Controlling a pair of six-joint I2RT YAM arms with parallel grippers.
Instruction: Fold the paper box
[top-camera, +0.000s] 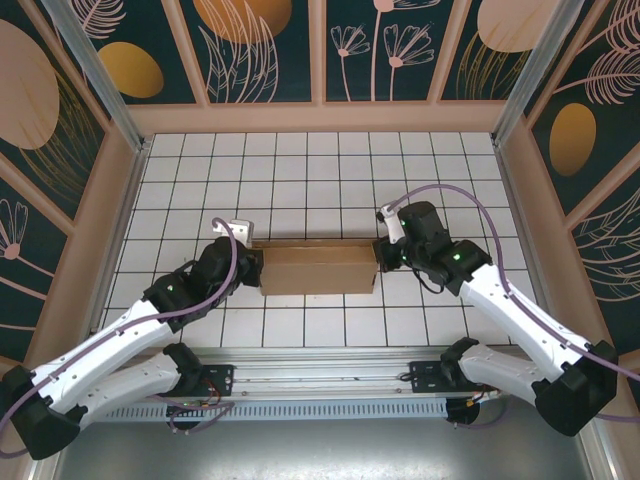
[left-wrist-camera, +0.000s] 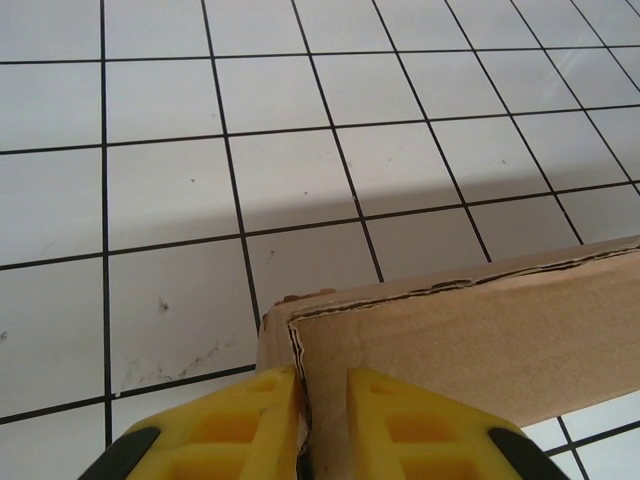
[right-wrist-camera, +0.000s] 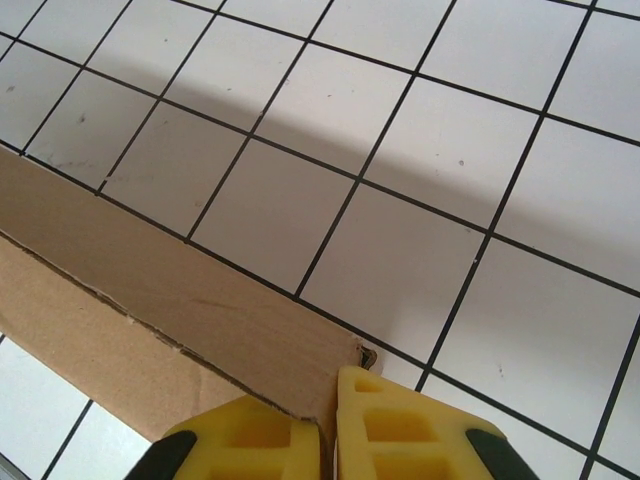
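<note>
Yellow fingers (left-wrist-camera: 235, 425) of the left gripper (left-wrist-camera: 322, 390) pinch the left end wall of the paper box (top-camera: 318, 268). The right gripper (right-wrist-camera: 328, 405) is clamped likewise on its right end, probably so both ends stand square for folding. The low brown box lies crosswise mid-table, with bare white tiled table (top-camera: 300, 170) beyond.

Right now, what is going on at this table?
A brown paper box lies on the white tiled table, held at both ends by the robot. The left tool pinches the cardboard at the box's left end, and the right tool pinches it at the right end. The box already has a low rectangular shape.
</note>
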